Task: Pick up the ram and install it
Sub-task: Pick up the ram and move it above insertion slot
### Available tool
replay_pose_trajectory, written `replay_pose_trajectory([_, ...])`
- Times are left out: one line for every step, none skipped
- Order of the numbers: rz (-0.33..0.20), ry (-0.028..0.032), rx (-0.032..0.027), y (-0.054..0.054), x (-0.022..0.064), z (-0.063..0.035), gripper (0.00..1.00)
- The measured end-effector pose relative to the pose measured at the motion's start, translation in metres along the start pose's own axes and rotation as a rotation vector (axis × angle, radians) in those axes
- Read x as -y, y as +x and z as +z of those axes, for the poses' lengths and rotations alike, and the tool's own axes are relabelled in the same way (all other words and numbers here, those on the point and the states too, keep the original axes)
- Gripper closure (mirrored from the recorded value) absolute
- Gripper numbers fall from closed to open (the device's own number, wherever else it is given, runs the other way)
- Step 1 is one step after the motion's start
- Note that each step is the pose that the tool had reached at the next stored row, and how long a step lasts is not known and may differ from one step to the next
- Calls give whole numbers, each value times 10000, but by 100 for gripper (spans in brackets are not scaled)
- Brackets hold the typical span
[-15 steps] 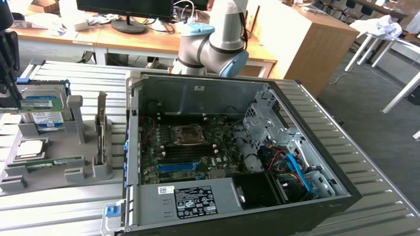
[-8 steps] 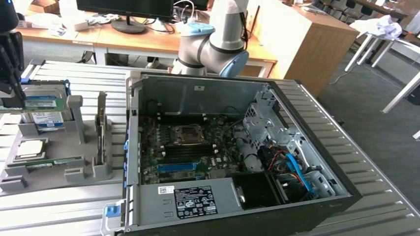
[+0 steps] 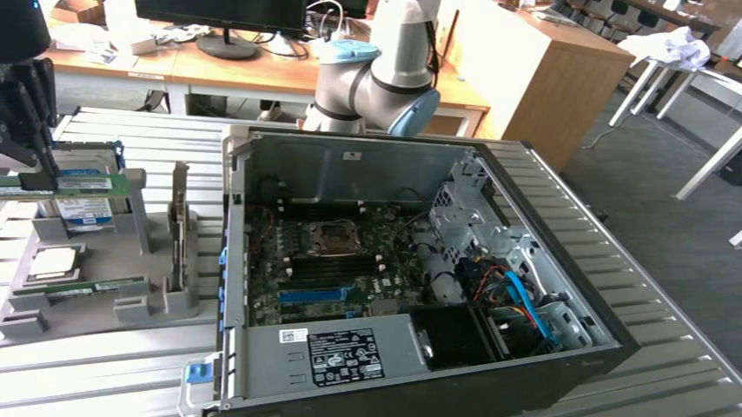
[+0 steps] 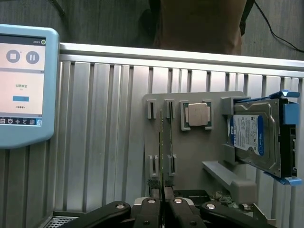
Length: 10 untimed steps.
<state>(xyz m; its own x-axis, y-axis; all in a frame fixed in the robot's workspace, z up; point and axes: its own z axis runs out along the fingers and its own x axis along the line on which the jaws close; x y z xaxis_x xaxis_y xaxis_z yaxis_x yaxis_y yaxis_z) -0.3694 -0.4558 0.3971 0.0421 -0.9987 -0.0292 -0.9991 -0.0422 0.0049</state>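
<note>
On the exterior view's left, the ram (image 3: 58,184) is up at the top of the gray holder (image 3: 162,304), right under the dark gripper (image 4: 164,209). The ram looks light, thin and stiff. I think it could snap or get hurt if its chips are squeezed, so the safe place to hold it is by its flat sides near the top edge. In the wrist view the two fingers are pressed together with the ram's thin edge between them, so the gripper is pinching it. I cannot tell if it is lifted clear of the holder. A second ram (image 3: 82,287) lies lower down. Toward the middle, the arm's gray elbow (image 3: 377,87) bends behind the open computer case (image 3: 347,165), and the gripper points down over the holder.
</note>
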Motion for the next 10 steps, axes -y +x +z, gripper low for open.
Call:
replay_pose_trajectory([0,-2,-1,0,11,-1,87])
replay_pose_trajectory([0,-2,-2,1,23,-1,87])
replay_pose_trajectory([1,-2,-1,1,35,-1,87])
replay_pose_trajectory([0,-2,-1,2,49,-2,87])
replay_pose_trajectory([0,-1,-1,2,62,-1,87])
replay_pose_trajectory([0,-2,-1,3,74,-1,87])
replay_pose_trajectory([0,-2,-1,4,86,-2,87])
replay_pose_trajectory([0,-2,-1,4,97,-2,87])
replay_pose_trajectory([0,-1,-1,5,108,-1,87])
replay_pose_trajectory([0,-1,-1,5,120,-1,87])
